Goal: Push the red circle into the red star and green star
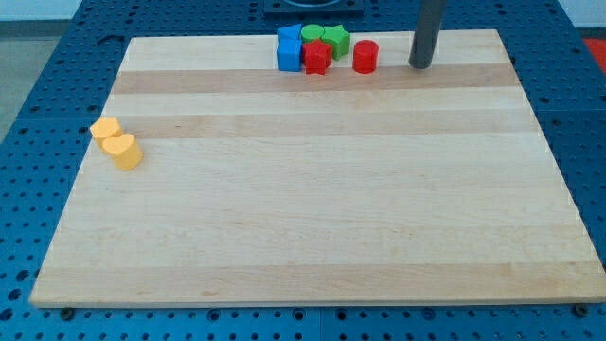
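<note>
A pale wooden worktop (312, 189) with lengthwise grain bands lies on a blue perforated base (38, 57). The arm ends in a straight dark rod with no fingers at all, so there is nothing to open or close. The rod comes down from the view's top, right of centre, and its lower end, my tip (419, 66), stands on the worktop near the far edge.

The small red circle block (365, 56), a short cylinder, stands upright to the view's left of the tip, near it but apart, with bare wood between them. Further left, separated from the red circle by a narrow gap, sits a tight cluster: the red star block (317, 58) at the front, the green star block (336, 39) just behind it to the right, a second green block (311, 33) of unclear shape behind, and two blue blocks (289, 49) on the cluster's left side.

Well apart, at the view's left edge of the worktop, two yellow-orange blocks (117, 144) lie touching each other; the nearer one looks heart-shaped.
</note>
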Controlling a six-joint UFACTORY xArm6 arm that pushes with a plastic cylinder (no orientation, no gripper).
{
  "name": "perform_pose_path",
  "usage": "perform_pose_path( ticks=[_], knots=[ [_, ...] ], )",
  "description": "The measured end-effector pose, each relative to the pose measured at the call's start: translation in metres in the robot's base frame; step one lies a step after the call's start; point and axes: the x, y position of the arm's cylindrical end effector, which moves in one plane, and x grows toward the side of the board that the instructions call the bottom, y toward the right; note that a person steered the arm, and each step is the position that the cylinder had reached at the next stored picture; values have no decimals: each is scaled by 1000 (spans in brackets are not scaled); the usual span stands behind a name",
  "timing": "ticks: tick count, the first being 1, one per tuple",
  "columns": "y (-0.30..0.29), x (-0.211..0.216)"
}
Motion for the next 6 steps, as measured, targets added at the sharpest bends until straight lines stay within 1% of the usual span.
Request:
perform_pose_path(
  ticks=[3, 4, 5, 6],
  knots=[
    [-63, -12],
    [-72, -19],
    [-61, -10],
    [-61, 34]
  ],
)
